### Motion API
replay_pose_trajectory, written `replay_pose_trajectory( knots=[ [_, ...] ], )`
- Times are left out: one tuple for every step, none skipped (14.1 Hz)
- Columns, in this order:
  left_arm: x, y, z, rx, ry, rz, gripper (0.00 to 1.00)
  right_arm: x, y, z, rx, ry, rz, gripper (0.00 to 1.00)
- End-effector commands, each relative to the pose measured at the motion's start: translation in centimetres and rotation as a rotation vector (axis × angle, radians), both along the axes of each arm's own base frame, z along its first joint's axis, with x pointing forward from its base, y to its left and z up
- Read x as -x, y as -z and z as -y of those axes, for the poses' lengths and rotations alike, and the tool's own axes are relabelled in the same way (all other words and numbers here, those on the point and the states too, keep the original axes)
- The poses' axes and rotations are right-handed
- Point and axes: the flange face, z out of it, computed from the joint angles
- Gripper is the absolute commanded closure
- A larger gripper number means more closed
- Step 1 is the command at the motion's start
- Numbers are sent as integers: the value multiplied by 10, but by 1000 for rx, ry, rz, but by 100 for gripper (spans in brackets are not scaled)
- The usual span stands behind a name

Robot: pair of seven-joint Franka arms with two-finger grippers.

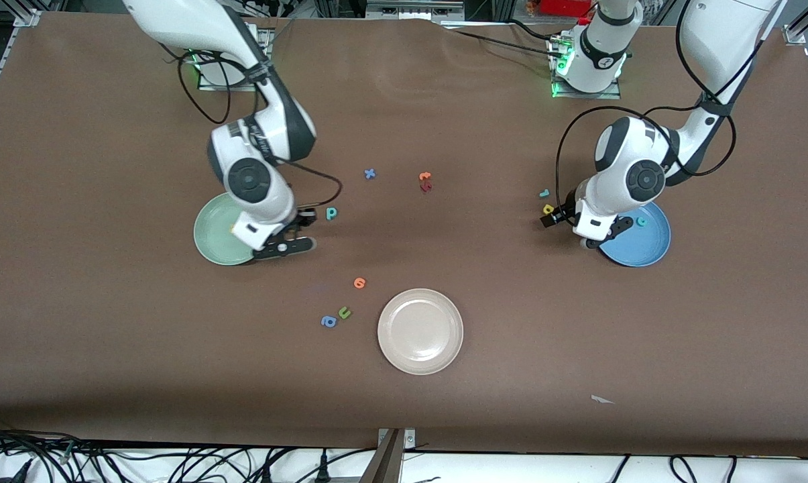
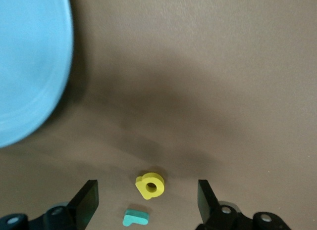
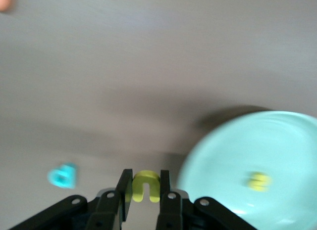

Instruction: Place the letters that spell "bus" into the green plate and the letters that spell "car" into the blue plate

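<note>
My right gripper [image 1: 302,219] [image 3: 145,191] is shut on the yellow u [image 3: 146,182], just off the rim of the green plate [image 1: 214,235] [image 3: 287,141]. In that plate lies the yellow s [image 3: 258,181]. The teal b/p letter [image 1: 331,213] [image 3: 63,175] lies on the table beside the gripper. My left gripper [image 1: 552,217] [image 2: 148,199] stands open low over the table, its fingers on either side of the yellow a [image 1: 548,209] [image 2: 150,184]. The thin teal r [image 1: 544,193] [image 2: 135,217] lies close by. The teal c [image 1: 640,221] rests in the blue plate [image 1: 638,249] [image 2: 29,67].
A cream-white plate [image 1: 420,331] sits nearer the front camera at mid-table. Near it lie an orange letter [image 1: 359,282], a green u [image 1: 344,312] and a blue a [image 1: 328,321]. A blue x [image 1: 369,174], an orange letter [image 1: 425,176] and a dark red letter [image 1: 425,187] lie mid-table.
</note>
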Motion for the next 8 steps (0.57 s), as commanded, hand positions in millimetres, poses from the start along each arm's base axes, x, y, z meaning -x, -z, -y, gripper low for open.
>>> replay_pose_trajectory(
  knots=[
    [8, 7, 4, 2, -25, 13, 24, 27, -1, 59, 1, -71, -62, 86],
    [12, 10, 5, 8, -27, 37, 25, 37, 9, 77, 4, -70, -85, 86],
    [18, 14, 5, 13, -29, 64, 25, 44, 18, 86, 2, -67, -79, 86],
    [23, 18, 5, 19, -31, 83, 25, 50, 29, 103, 6, -59, -79, 85],
    [26, 20, 5, 21, -30, 91, 25, 56, 42, 108, 5, -72, -67, 82],
    [26, 20, 5, 22, -29, 91, 25, 63, 53, 111, 0, -80, -44, 81],
    [26, 20, 5, 22, -29, 91, 24, 66, 60, 112, 0, -81, -31, 81],
    [27, 21, 6, 22, -26, 88, 24, 66, 63, 113, 3, -80, -34, 69]
  ],
)
